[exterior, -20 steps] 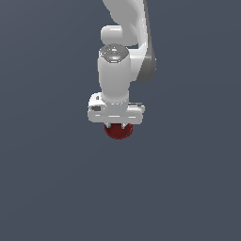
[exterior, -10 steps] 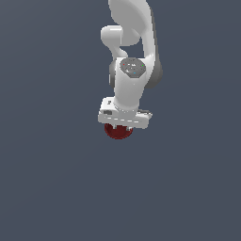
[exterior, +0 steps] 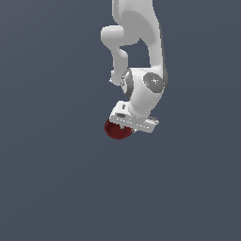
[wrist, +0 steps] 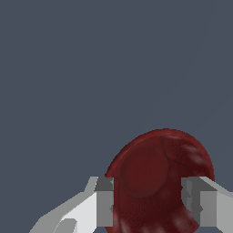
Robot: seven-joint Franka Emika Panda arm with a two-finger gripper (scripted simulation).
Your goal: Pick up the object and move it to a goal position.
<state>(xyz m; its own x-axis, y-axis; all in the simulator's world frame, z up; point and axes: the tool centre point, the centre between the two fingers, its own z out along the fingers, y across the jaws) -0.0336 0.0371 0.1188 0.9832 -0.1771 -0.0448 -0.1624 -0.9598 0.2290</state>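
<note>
Wrist view | pincer [wrist: 148, 200] is open above the red bowl [wrist: 161, 177], not holding it | close in slowly, then hold tight, don't tip it.

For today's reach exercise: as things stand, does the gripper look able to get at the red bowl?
Probably yes: the gripper is open just above the red bowl, off to its right, with nothing between them. The fingers don't press on it yet.
</note>
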